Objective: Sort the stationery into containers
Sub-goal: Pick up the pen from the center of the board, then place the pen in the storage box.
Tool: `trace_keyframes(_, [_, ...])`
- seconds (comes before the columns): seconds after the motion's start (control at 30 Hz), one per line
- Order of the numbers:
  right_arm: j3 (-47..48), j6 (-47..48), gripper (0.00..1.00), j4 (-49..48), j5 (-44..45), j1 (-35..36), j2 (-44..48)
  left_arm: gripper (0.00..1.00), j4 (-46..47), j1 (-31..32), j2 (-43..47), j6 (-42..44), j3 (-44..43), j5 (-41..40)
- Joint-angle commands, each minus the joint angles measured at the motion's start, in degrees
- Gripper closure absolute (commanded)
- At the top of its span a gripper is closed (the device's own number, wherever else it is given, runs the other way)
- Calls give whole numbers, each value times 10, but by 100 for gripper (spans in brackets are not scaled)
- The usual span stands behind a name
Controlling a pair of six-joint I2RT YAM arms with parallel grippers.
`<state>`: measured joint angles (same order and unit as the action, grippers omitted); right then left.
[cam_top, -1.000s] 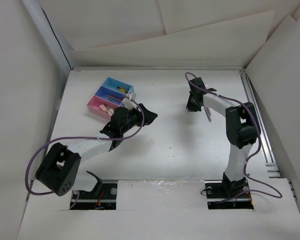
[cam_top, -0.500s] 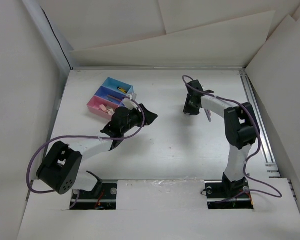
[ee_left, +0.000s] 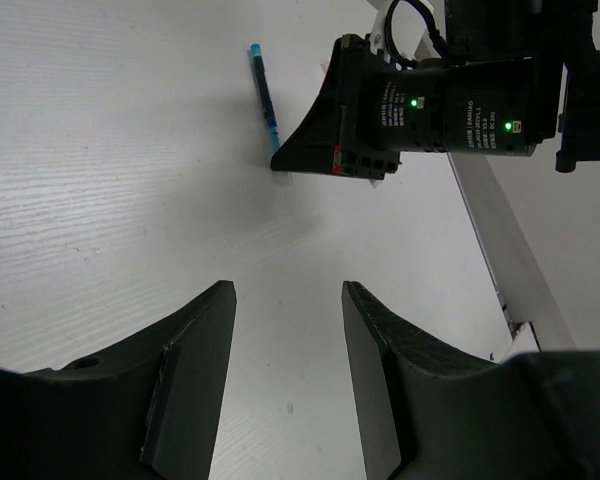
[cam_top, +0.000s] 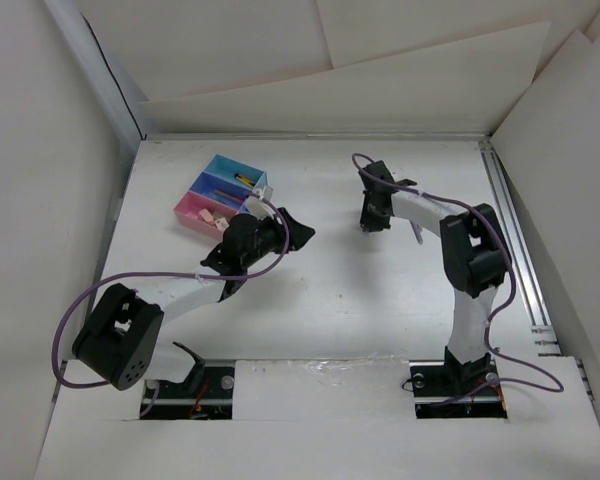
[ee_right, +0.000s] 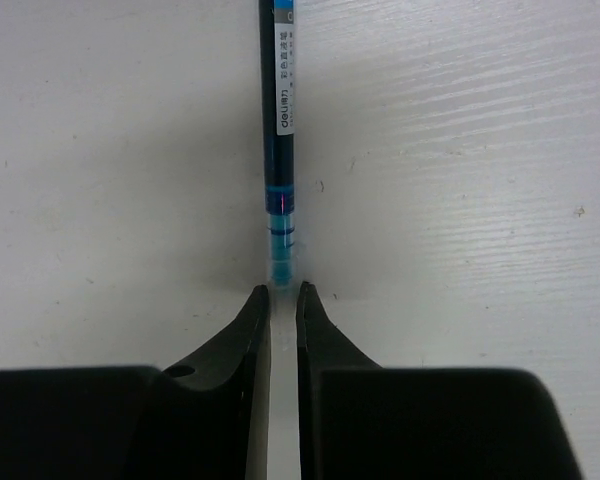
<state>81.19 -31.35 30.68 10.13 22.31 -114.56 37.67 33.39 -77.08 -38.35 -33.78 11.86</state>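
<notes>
The right end effector (ee_right: 281,292) is set low on the tabletop (cam_top: 330,290) with its jaws closed on the near end of the light-blue pen (ee_right: 280,130). The slit left between the fingers is about as wide as the barrel. The pen lies flat on the tabletop and points straight away from the fingertips, so only its very tip sits in the grip. The left end effector (ee_left: 287,290) hovers above the tabletop with its jaws apart and nothing between them, facing the right end effector and the pen. The containers (cam_top: 218,163) stand at the far left of the tabletop, well apart from the pen and just beyond the left arm's wrist. The pink bin already holds some pale pieces and the light-blue bin a small yellow one. The step in hand is judged to be the pick-up of the pen. The next move calls for a straight lift, with a check that the pen comes up with the fingers. An end grip may let the barrel swing or droop. The pen must then travel left across the tabletop to the containers.
</notes>
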Motion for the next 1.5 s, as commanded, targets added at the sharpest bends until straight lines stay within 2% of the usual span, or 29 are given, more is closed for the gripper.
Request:
trace_keyframes(0.0, [-11, 2, 100, -6, -8, 6, 16, 56, 0, -1, 16, 5, -21, -3])
trace_keyframes(0.3, [-135, 28, 100, -100, -88, 48, 183, 56, -10, -1, -18, -7, -37, -9])
trace_keyframes(0.47, [-169, 53, 100, -145, -166, 89, 224, 54, 4, -11, -39, -22, -42, 11])
trace_keyframes(0.63, [-176, 58, 100, -159, -211, 113, 210, 54, 65, -34, -72, -66, -30, 65])
trace_keyframes(1.03, [-158, 58, 100, -196, -251, 170, 188, 54, 72, -40, -124, -71, -41, 54])
trace_keyframes(1.23, [-153, 58, 100, -207, -257, 181, 182, 65, 78, -40, -147, -71, -41, 47])
trace_keyframes(1.3, [-153, 58, 100, -207, -263, 181, 182, 73, 78, -40, -147, -76, -41, 47])
trace_keyframes(1.33, [-153, 58, 100, -207, -263, 181, 182, 83, 78, -40, -152, -76, -41, 47])
trace_keyframes(1.37, [-153, 58, 100, -212, -263, 186, 182, 89, 78, -40, -152, -81, -41, 47])
trace_keyframes(1.47, [-153, 58, 100, -212, -258, 187, 182, 99, 78, -40, -152, -89, -41, 47])
